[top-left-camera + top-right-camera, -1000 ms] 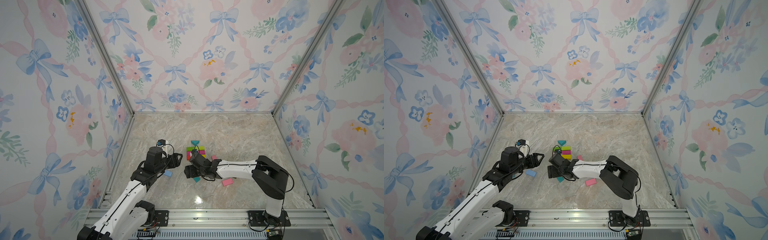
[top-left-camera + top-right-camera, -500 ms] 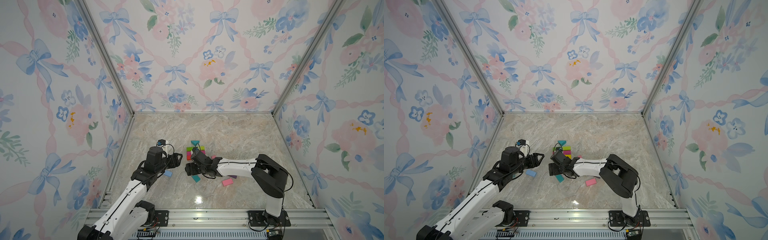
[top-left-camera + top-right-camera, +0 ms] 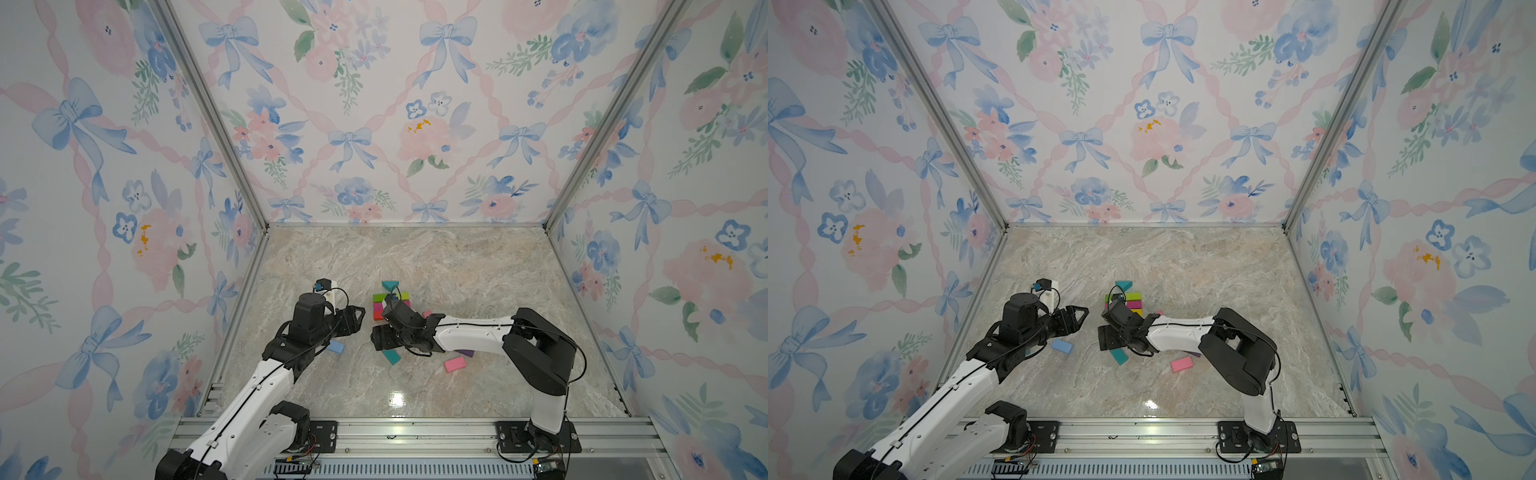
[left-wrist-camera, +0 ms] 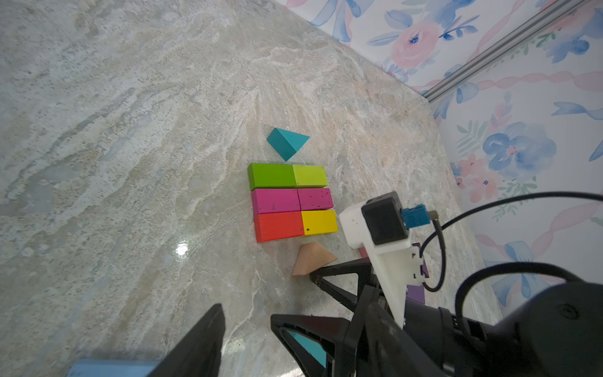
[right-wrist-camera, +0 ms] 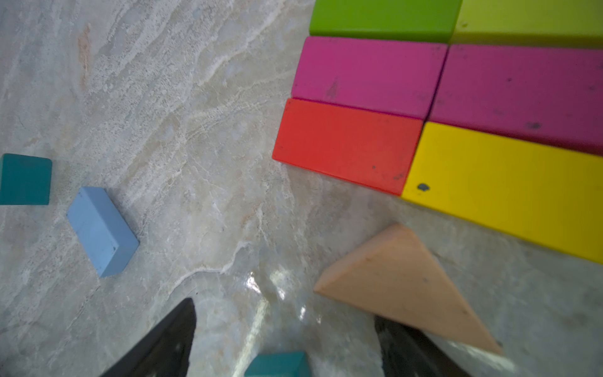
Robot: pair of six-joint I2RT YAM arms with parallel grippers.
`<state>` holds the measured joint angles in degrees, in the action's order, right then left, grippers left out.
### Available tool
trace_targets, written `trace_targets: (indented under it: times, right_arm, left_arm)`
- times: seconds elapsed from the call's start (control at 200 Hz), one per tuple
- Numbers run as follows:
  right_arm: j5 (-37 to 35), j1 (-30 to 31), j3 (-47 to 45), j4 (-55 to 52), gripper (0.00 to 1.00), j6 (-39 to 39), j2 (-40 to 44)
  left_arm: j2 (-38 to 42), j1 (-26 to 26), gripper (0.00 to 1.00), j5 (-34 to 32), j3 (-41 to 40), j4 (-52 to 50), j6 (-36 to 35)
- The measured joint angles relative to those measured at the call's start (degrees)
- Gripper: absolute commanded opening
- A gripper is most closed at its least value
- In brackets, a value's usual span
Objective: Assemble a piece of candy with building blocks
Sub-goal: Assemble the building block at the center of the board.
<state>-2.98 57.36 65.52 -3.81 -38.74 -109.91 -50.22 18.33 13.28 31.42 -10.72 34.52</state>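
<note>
- Six flat building blocks [image 4: 290, 202], green, pink, red and yellow, lie packed together on the marble table [image 4: 130, 163].
- The right gripper [image 5: 284, 313] gapes wide beside a tan wedge block [image 5: 401, 280].
- The left gripper [image 3: 1080, 320] has its jaws apart, empty.

Two wedges [image 4: 287, 143] (teal, tan); six abutting rectangular blocks [image 4: 277, 199]; at least five loose blocks [image 3: 455, 365].
</note>
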Motion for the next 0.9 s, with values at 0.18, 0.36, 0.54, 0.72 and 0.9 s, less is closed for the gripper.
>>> trace_targets:
  times: [0.18,0.36,0.54,0.72,0.9]
  right_arm:
    - [0.04,0.00,0.00,0.26,0.87,0.26,-0.04]
    - [0.00,0.07,0.00,0.17,0.90,1.07,0.09]
    - [-0.20,0.15,-0.39,-1.27,0.94,2.84,2.80]
    - [-0.87,0.44,-3.98,-2.89,0.96,3.87,11.10]
    - [-2.43,0.00,-9.18,-6.25,0.97,4.72,19.69]
  left_arm:
    - [-0.04,0.00,0.71,-0.02,-0.96,0.35,0.00]
    - [-0.50,0.00,0.71,-0.02,-1.70,0.44,0.00]
    - [-1.07,0.00,0.75,0.02,-1.68,0.42,0.00]
    - [-1.29,0.00,0.81,0.26,-1.64,0.42,0.07]
    - [-1.99,0.00,0.85,0.66,-1.62,0.44,-0.07]
